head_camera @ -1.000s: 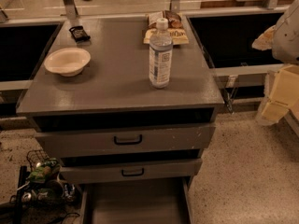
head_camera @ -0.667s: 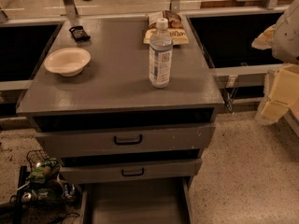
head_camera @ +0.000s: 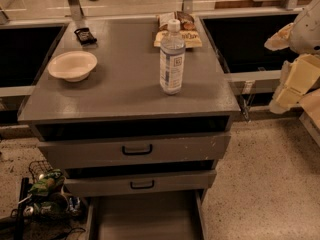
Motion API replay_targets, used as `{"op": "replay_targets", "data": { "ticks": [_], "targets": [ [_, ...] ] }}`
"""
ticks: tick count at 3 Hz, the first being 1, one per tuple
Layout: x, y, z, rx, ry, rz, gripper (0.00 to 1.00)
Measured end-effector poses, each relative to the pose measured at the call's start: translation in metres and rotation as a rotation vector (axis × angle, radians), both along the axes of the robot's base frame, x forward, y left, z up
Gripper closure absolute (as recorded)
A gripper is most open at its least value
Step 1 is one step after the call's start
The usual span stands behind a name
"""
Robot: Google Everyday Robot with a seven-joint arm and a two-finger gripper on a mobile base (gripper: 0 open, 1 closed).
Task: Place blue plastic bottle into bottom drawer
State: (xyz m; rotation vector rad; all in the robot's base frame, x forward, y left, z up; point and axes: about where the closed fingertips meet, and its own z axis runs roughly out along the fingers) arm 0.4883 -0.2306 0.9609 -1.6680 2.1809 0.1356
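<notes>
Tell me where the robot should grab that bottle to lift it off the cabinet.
Probably round the body of the bottle, about mid-height, coming in level from the right. It stands upright and is round, so a side grasp should fit it; the narrow cap gives less hold. The gripper is at the right edge of the view, and snack packets lie just behind the bottle.

place: office kitchenette | cues: grey drawer cabinet point(head_camera: 125, 86), bowl point(head_camera: 73, 65), snack bags point(head_camera: 183, 28), speckled floor point(head_camera: 265, 174) | gripper point(head_camera: 292, 86): right edge, beside cabinet

Dim, warm overhead light. Soft shadows beside blue plastic bottle point(head_camera: 172, 59) & bowl point(head_camera: 73, 65); near-black drawer gaps point(head_camera: 132, 128). At far right edge, gripper point(head_camera: 295, 81) catches pale light.
</notes>
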Motion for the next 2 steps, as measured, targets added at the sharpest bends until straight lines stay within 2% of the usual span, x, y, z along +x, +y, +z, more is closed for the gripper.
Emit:
{"op": "replay_targets", "data": {
  "ticks": [1, 2],
  "targets": [
    [0.032, -0.011, -0.006, 0.078, 0.016, 0.020, 0.00],
    [0.067, -0.009, 0.000, 0.147, 0.005, 0.055, 0.00]
  ]
}}
